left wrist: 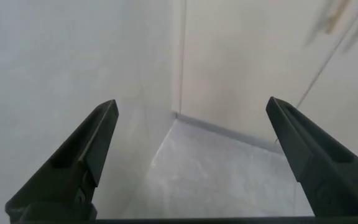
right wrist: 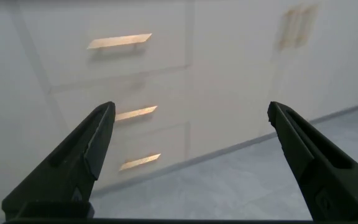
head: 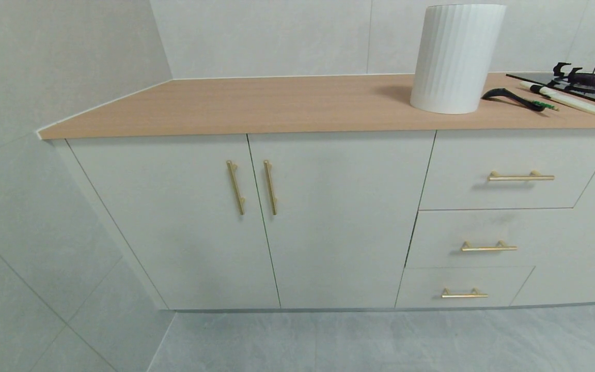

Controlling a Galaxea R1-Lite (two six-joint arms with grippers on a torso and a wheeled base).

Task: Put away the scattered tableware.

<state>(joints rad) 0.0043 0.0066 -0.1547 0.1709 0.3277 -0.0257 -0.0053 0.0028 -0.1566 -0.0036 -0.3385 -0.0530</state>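
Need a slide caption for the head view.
Wood countertop over white cabinets, holding a ribbed white container, black spoon and cream utensil beside the stove.

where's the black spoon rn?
Black spoon lies at the countertop's right end in the head view, between the white ribbed canister and a white-handled utensil.

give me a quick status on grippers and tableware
Left gripper open, empty. Right gripper open, empty, facing shut drawers. Black ladle and white-handled utensil on countertop. White container close beside ladle.
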